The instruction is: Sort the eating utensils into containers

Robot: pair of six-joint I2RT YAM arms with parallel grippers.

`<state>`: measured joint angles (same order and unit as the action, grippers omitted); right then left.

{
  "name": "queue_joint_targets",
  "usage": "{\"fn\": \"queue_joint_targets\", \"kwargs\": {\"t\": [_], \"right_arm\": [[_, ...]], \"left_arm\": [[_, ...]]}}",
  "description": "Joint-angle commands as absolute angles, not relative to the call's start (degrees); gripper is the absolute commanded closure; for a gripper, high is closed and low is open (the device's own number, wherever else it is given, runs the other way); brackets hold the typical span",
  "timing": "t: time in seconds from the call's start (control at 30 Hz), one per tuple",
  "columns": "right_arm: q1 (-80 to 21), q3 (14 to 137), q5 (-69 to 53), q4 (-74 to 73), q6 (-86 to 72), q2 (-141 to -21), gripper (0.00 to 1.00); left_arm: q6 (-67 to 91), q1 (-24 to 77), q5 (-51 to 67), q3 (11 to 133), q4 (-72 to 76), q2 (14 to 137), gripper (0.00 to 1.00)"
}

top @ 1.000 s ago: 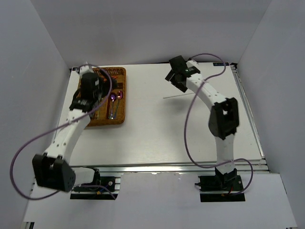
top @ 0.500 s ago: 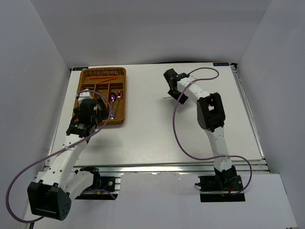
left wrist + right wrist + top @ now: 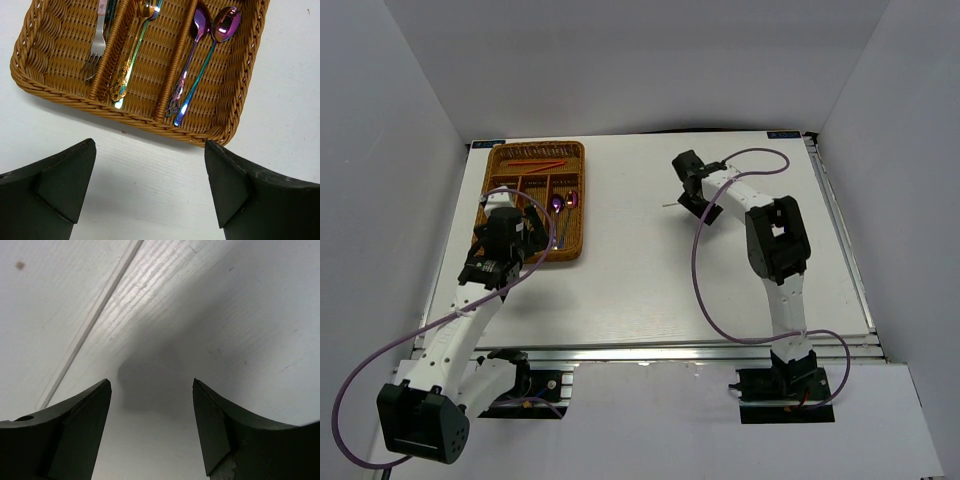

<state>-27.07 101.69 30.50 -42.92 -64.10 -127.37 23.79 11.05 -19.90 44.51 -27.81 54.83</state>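
1. Utensils in the wicker tray (image 3: 55, 30): one silver fork (image 3: 98, 45) and another utensil in the left long slot, one gold and one green-blue piece (image 3: 129, 62) in the middle slot, and two purple-rainbow spoons (image 3: 225, 25) in the right slot.
2. Red chopsticks (image 3: 538, 163) lie in the crosswise slot; they are too thin to count from above.
3. One white chopstick (image 3: 95, 315) lies on the counter (image 3: 240, 300), well apart from the tray and just beside the right hand (image 3: 151, 425), which is spread and empty.
4. Left hand (image 3: 150, 190) hovers at the tray's near end, spread, holding nothing.
5. Wrist framing cuts off the utensils' far ends, so whether the gold piece is a fork or a spoon is unclear.
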Motion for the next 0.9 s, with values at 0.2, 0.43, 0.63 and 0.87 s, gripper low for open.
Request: {"fn": "queue_joint_targets", "kwargs": {"t": [0.2,0.43,0.63,0.87], "right_arm": [[-27.2,125.6,32.3,-46.7,-61.5,-137.6,0.27],[-27.0,124.4,33.0,-49.9,-63.1,-140.0,0.24],[-26.6,124.2,32.5,-50.6,-61.6,-141.6,0.24],[-24.5,116.2,26.4,-48.1,-57.9,-141.0,0.38]], "left_arm": [[22.9,11.0,-19.9,44.7,-27.2,54.3,0.02],[22.3,10.8,-19.1,45.2,-27.3,56.0,0.02],[22.2,10.8,-18.1,45.3,-27.3,56.1,0.02],[22.1,10.6,-17.2,45.1,-27.3,56.0,0.02]]}}
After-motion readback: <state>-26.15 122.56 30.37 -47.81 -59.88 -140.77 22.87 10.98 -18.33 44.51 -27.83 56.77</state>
